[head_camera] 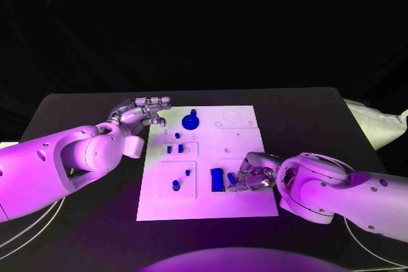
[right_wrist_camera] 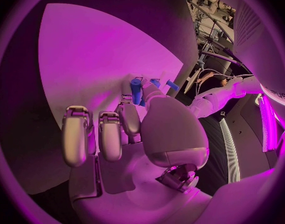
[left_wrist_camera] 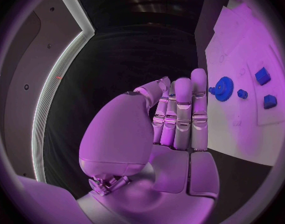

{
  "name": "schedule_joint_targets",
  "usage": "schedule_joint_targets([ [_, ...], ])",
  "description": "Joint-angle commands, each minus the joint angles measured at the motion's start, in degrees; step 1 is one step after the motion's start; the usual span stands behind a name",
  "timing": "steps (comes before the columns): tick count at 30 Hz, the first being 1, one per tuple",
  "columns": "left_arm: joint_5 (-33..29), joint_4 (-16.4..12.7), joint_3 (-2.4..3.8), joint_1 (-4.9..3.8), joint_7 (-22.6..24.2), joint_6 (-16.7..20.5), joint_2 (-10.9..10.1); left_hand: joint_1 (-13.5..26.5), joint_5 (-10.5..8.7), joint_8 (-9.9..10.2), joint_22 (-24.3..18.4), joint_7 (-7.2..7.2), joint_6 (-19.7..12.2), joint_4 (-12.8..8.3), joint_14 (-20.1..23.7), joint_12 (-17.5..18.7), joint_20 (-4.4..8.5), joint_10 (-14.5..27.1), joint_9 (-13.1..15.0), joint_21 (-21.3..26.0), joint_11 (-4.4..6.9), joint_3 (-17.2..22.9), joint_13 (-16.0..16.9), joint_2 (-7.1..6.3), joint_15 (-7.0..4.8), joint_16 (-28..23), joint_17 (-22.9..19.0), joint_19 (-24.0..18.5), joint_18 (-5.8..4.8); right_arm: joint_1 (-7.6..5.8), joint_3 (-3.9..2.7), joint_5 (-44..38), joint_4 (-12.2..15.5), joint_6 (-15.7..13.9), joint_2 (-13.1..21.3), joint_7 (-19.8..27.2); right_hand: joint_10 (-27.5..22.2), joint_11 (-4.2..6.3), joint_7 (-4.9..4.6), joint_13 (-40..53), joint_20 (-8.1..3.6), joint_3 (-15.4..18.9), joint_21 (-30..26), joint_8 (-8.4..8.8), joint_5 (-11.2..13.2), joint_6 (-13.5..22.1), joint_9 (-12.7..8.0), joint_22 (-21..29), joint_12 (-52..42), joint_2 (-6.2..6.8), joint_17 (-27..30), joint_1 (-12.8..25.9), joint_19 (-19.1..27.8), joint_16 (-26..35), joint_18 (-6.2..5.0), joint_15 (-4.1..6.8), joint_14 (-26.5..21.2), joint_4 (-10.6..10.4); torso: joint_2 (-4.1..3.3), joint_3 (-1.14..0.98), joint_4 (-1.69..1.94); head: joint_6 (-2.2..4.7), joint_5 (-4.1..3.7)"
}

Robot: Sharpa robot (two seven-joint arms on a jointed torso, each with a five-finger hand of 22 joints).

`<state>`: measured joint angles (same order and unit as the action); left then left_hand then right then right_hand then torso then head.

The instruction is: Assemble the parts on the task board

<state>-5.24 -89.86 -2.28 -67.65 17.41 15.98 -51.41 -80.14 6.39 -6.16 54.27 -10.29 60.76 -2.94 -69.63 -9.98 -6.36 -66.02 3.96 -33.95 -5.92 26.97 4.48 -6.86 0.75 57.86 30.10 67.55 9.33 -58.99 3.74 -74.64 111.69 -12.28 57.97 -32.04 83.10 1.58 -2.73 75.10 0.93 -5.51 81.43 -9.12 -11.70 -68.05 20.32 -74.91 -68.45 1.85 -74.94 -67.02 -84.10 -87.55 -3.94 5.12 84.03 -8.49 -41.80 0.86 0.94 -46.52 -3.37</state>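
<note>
The white task board lies in the middle of the black table. On its far part sits a blue gear, which the left wrist view shows as a gear beyond the fingertips. My left hand hovers at the board's far left corner, fingers extended side by side and holding nothing. My right hand hovers over the board's near right part and pinches a small blue peg between thumb and a finger. A larger blue block stands just left of it.
Small blue parts sit in the left plates: a stud, two blocks, and two pieces nearer me. A white bundle lies at the table's right edge. Cables trail at the near left.
</note>
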Motion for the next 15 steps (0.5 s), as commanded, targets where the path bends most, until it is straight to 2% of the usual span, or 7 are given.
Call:
schedule_joint_targets([
  [1, -0.2, -0.1, 0.03, 0.00, 0.1, -1.0, 0.1, 0.0, 0.07, -0.2, -0.1, 0.12, -0.4, -0.1, 0.3, -0.3, -0.07, 0.4, -0.1, 0.4, 0.08, -0.4, -0.1, 0.40, 0.05, -0.2, -0.1, -0.2, 1.13, 0.23, 0.18, 0.5, 0.1, -0.2, 0.0, 0.6, 0.4, 0.05, 0.07, 2.0, -0.23, 0.5, 0.4, -0.24, -0.8, 0.0, 0.2, -0.9, -0.4, -0.67, -11.4, 0.3, -1.1, -0.2, 0.94, 0.24, 5.2, -0.2, 0.01, 0.02, -0.02, 0.06, 0.05],
  [6, -0.2, -0.1, 0.03, 0.00, 0.0, -1.0, 0.0, 0.0, 0.06, -0.2, -0.1, 0.10, -0.4, -0.1, 0.3, -0.3, -0.08, 0.5, -0.1, 0.4, 0.06, -0.4, -0.1, 0.42, 0.07, -0.2, -0.1, -0.2, 1.12, 0.23, 0.18, 1.0, 0.3, -0.4, 0.1, 0.6, 0.6, 0.16, 0.19, 2.3, -0.32, 1.0, 0.6, -0.33, -5.2, 0.1, 0.3, -1.2, -0.6, -1.73, -11.6, 0.9, -1.2, -0.3, 0.98, 0.32, 5.3, -1.1, -0.01, 0.01, -0.04, 0.04, 0.08],
  [15, -0.2, -0.1, 0.03, 0.00, 0.0, -1.0, 0.0, 0.1, 0.06, -0.2, -0.1, 0.09, -0.4, 0.0, 0.4, -0.3, -0.09, 0.5, -0.1, 0.4, 0.04, -0.4, -0.1, 0.43, 0.08, -0.3, -0.2, -0.2, 1.12, 0.23, 0.18, 1.4, 0.3, 0.2, 0.2, 0.2, 0.7, 0.11, 0.12, 2.5, -0.32, 2.0, 0.6, -0.42, -6.9, 0.1, 0.3, -1.3, -0.6, -1.94, -11.6, 2.3, -1.2, -0.3, 1.01, 0.30, 5.3, -2.3, -0.02, 0.00, 0.00, 0.04, -0.01],
])
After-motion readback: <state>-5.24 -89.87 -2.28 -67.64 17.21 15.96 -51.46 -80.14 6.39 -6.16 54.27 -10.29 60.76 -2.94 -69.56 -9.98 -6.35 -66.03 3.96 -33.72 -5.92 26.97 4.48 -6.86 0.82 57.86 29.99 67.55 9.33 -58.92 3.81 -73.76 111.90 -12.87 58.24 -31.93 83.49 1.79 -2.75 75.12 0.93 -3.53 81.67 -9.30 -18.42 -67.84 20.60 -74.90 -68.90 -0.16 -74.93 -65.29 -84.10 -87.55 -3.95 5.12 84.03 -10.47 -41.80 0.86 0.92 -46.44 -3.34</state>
